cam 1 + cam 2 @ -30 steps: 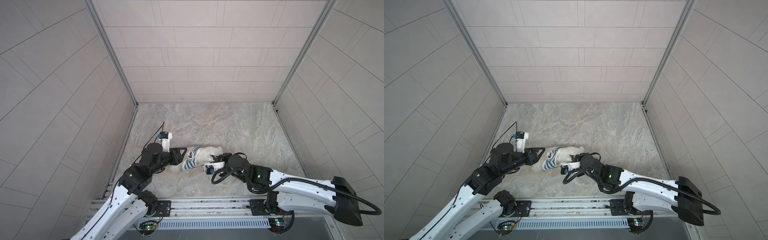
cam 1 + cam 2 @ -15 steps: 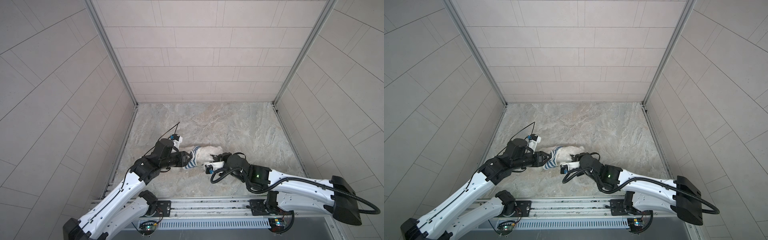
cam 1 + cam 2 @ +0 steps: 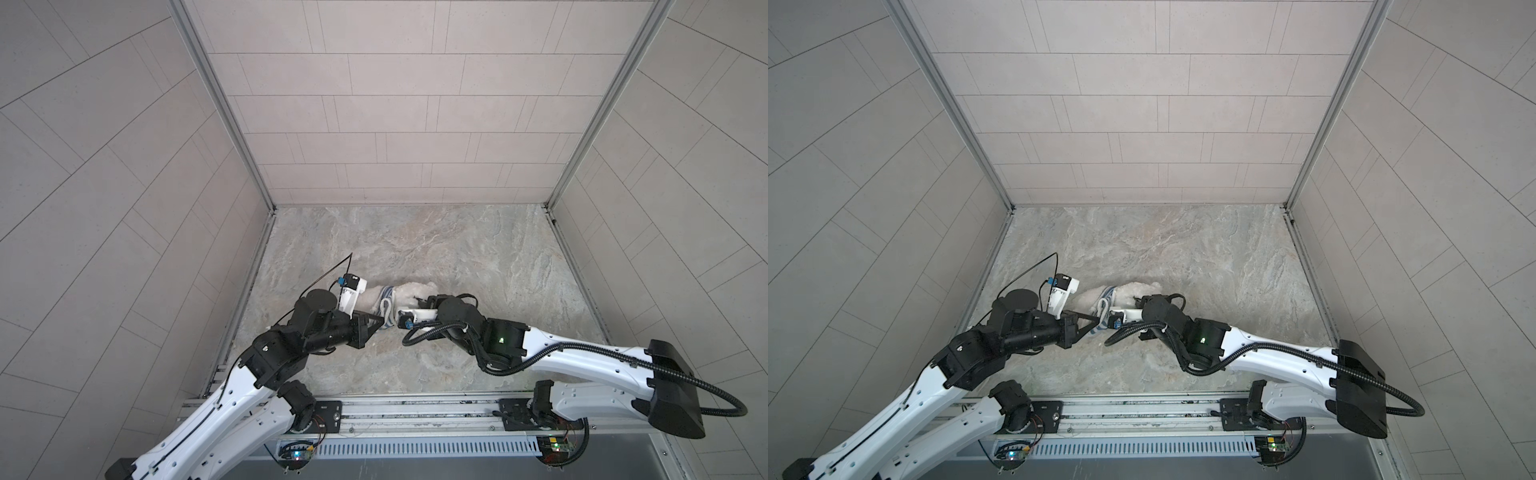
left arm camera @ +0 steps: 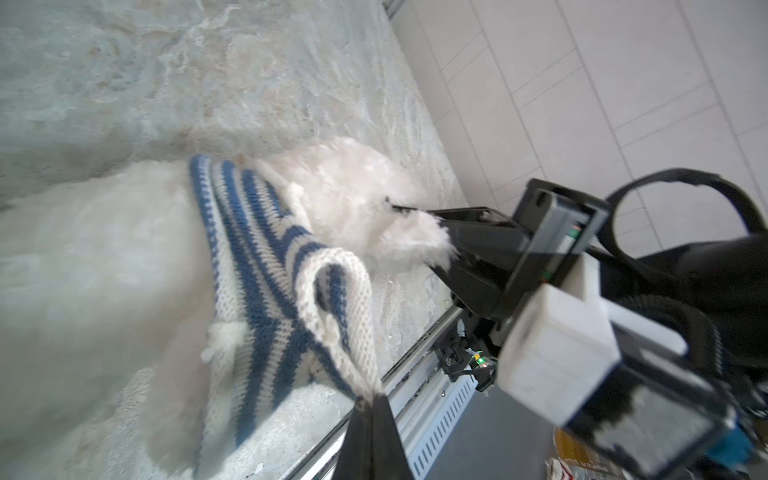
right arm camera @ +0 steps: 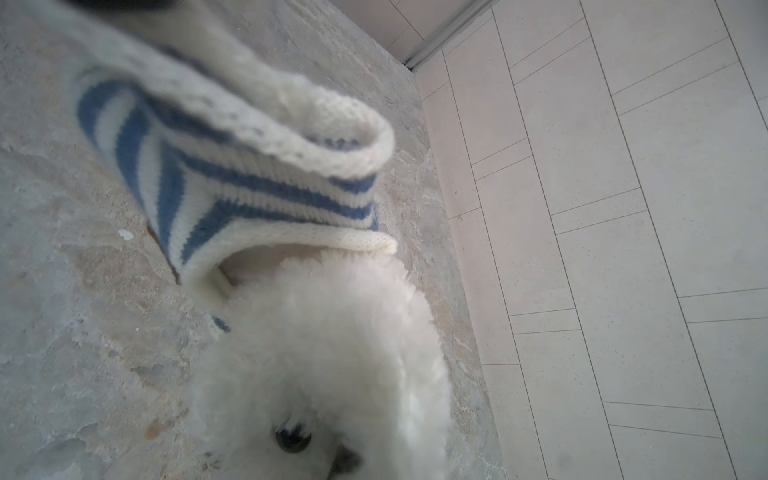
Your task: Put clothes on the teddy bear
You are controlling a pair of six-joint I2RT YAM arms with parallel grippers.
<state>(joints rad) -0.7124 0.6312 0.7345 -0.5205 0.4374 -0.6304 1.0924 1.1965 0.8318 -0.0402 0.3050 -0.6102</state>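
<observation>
Knit shirt [image 4: 249, 266] hem now pinched in left gripper [image 4: 369, 398], just clamped shut; right gripper [image 3: 1136, 298] holds teddy bear [image 5: 324, 353] head; pulling can start.

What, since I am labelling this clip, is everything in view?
teddy bear: one, fluffy white, lying on the table between the two grippers.
striped shirt: one, blue and white knit, partly pulled on around the bear's body.
table: one, marbled grey-beige, the floor of the cell.
walls: three, pale tiled, at the back and both sides.
rail: one, silver metal, along the table's near edge.
arms: two, white and black, reaching in from the near edge.
left gripper: one, black, shut on the shirt's white hem.
right gripper: one, black, shut on fur at the bear's head end.
</observation>
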